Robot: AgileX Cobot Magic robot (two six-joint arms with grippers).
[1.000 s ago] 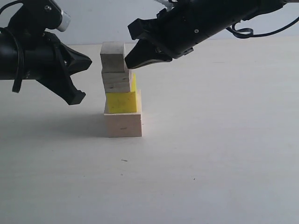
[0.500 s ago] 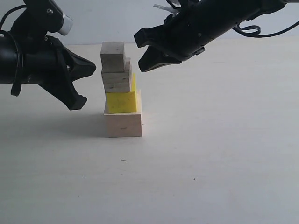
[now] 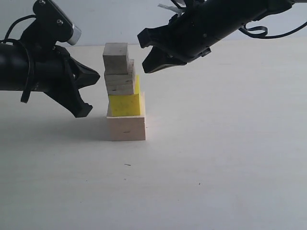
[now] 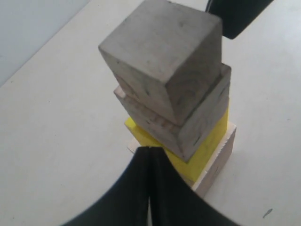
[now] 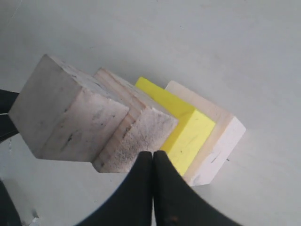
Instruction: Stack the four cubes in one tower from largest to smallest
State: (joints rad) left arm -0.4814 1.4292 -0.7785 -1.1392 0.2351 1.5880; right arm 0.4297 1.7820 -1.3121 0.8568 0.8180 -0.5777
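The tower [image 3: 123, 93] of four cubes stands on the plain pale tabletop [image 3: 216, 172], left of the middle in the exterior view. A large pale bare-wood cube [image 3: 126, 128] forms the base, a medium bright yellow cube [image 3: 125, 104] sits on it, then a small pale wood cube [image 3: 120, 82], and a smallest greyish-pale wood cube [image 3: 115, 56] on top. The order runs large to small, so the stacking looks done, but the column is not neat. Each block is turned a little against the one beneath, and the top one sits toward one edge of its neighbour. These are probably light, stiff blocks with dry, matt faces that should not slip much (what the yellow one is made of I cannot tell). Any one of them would best be taken squarely from above, by two opposite flat sides. A sideways knock is the risk, since only weight holds the column together. The left hand [image 4: 149, 162] hangs just beside the tower's middle, its fingers pressed together on nothing. The right hand [image 5: 153, 165] hovers near the upper cubes on the other side, likewise clenched and empty, touching no block.
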